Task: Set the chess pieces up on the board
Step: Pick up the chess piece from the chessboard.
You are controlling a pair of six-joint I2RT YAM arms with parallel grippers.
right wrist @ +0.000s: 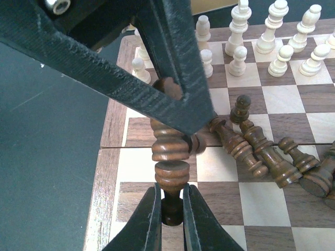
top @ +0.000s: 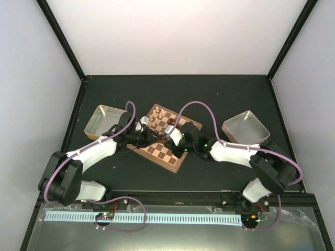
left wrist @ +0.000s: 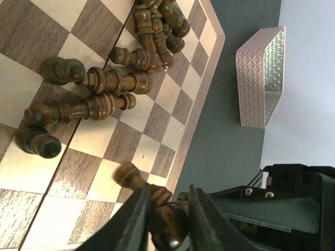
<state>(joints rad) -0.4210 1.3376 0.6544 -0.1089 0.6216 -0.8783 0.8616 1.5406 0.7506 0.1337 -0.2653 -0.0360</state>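
The board (top: 157, 152) lies slantwise at mid-table, and both grippers meet low over its near half. My right gripper (right wrist: 171, 188) (top: 168, 140) is shut on the thin end of a dark brown chess piece (right wrist: 171, 175), whose ringed body points at the left fingers (right wrist: 172, 68). My left gripper (left wrist: 168, 192) (top: 152, 137) has its fingers pressed on a dark piece (left wrist: 166, 222), its blurred knob sticking out past them. I cannot tell if both hold one piece. Several dark pieces (left wrist: 104, 102) (right wrist: 261, 151) lie toppled on the board (left wrist: 157, 120). Cream pieces (right wrist: 272, 31) stand at one end.
A shallow metal tray (top: 102, 121) sits left of the board and another metal tray (top: 245, 127) (left wrist: 261, 78) to its right, both on the dark mat. One dark pawn (right wrist: 241, 107) stands upright near the toppled heap.
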